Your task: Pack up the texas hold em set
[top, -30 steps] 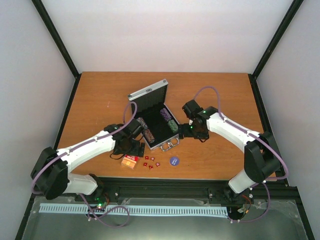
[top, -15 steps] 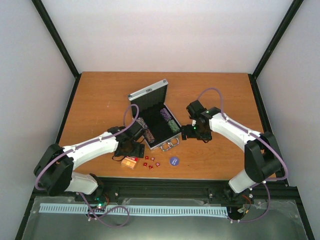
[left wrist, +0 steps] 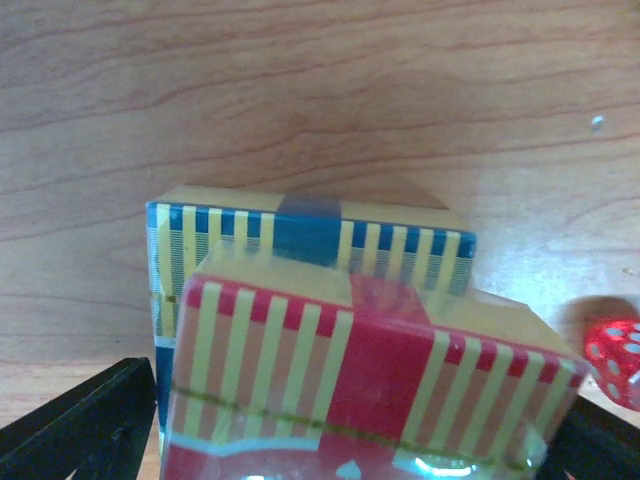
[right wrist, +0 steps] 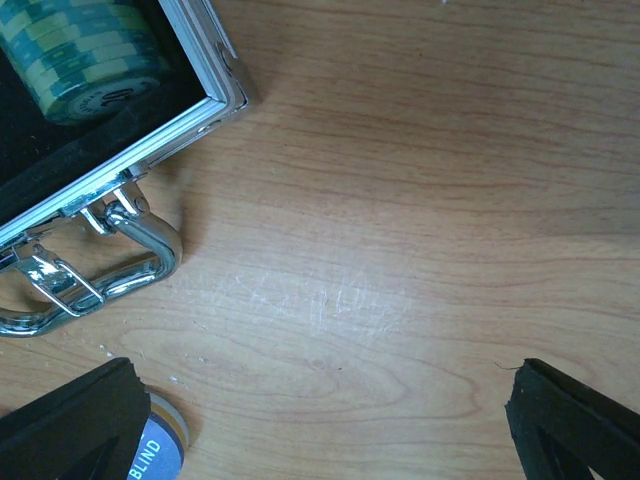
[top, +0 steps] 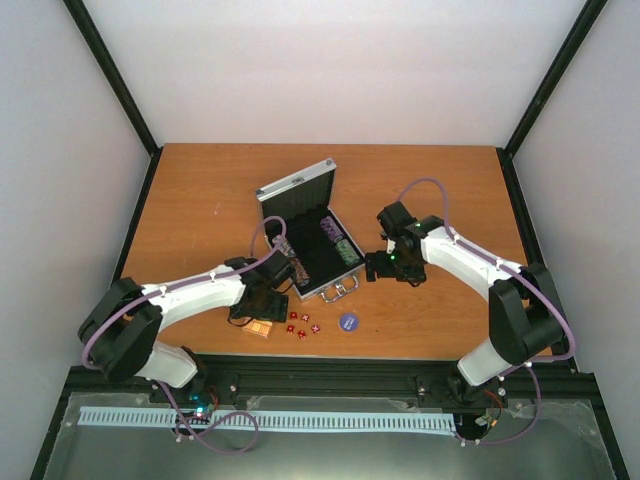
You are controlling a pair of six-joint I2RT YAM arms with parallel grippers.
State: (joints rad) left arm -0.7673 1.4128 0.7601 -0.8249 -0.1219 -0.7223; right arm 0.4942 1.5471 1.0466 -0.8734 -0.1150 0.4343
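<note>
Two card boxes sit together on the table [top: 200, 200] near its front edge. In the left wrist view, a red-striped card box [left wrist: 370, 380] overlaps a blue-striped card box [left wrist: 310, 235]. The left fingers [left wrist: 80, 425] stand wide apart, one at each side of the red-striped box and right against it; whether they press it I cannot tell. A red die [left wrist: 615, 360] lies just beside. The silver case [top: 298, 188] lies open mid-table, with chip stacks [top: 346, 252] in its black lining. The right fingers [right wrist: 70, 425] are spread wide over the table beside the case handle [right wrist: 110, 280], near the blue disc [top: 348, 321] marked BLIND.
</note>
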